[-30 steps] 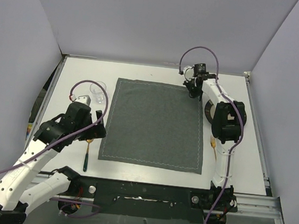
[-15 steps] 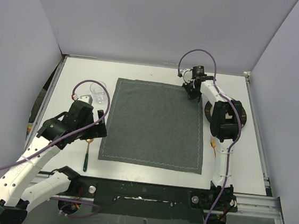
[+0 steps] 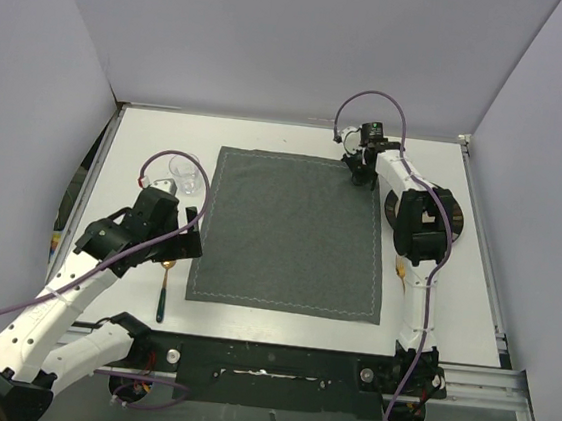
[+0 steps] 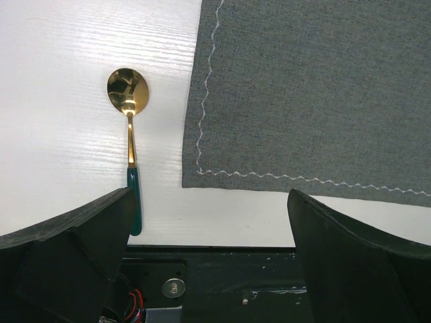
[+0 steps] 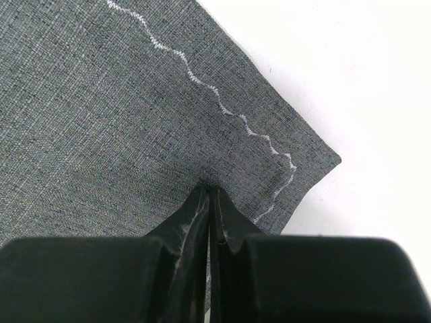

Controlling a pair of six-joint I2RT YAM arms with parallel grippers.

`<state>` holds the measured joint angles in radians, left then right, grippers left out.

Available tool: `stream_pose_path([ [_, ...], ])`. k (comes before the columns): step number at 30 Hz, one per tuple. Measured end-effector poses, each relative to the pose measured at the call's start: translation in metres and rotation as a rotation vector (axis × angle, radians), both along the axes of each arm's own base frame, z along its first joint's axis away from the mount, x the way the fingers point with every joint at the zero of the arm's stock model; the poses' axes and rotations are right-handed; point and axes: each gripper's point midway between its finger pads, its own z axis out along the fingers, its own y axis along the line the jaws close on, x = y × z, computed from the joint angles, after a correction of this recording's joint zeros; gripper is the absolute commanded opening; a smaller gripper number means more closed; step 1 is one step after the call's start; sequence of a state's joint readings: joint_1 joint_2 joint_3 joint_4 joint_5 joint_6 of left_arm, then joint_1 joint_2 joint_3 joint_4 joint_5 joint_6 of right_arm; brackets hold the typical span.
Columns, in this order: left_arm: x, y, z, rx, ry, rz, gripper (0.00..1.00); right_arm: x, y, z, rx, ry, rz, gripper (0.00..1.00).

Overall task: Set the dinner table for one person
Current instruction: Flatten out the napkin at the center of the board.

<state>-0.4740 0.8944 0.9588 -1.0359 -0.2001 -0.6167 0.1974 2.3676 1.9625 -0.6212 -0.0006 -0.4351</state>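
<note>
The matte white rectangular bench (image 3: 269,137) lies under both arms. Rigid and fixed, it is no thing to grasp, only to lay things on. Across its middle spreads the dark grey stitched cloth placemat (image 3: 289,233), probably limp and light, best taken by a corner. The right tool (image 5: 209,193) is pinched tight on its far right corner. The left tool (image 4: 209,195) gapes wide over the near left corner, a gold teal-handled spoon (image 4: 130,134) just beside. A clear glass (image 3: 186,173) stands left; a dark round dish (image 3: 392,206) hides partly under the right arm.

Matte white dinner table (image 3: 158,132), woven cloth placemat (image 3: 289,233), glossy metal spoon (image 4: 131,145).
</note>
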Motion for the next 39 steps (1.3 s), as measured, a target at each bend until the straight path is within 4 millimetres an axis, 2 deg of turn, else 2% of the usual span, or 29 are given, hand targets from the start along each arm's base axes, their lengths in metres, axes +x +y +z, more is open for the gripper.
stream_pose_path([
  [13, 0.003, -0.001, -0.001, -0.001, 0.002, -0.003, 0.98, 0.002, -0.002, 0.000, -0.017, -0.008, 0.010, 0.00],
  [32, 0.004, -0.001, -0.002, -0.001, 0.007, -0.009, 0.98, 0.028, -0.003, 0.001, -0.045, -0.072, 0.026, 0.00],
  [39, 0.005, -0.001, -0.003, 0.000, 0.012, -0.011, 0.98, 0.029, -0.003, 0.002, -0.047, -0.074, 0.028, 0.00],
])
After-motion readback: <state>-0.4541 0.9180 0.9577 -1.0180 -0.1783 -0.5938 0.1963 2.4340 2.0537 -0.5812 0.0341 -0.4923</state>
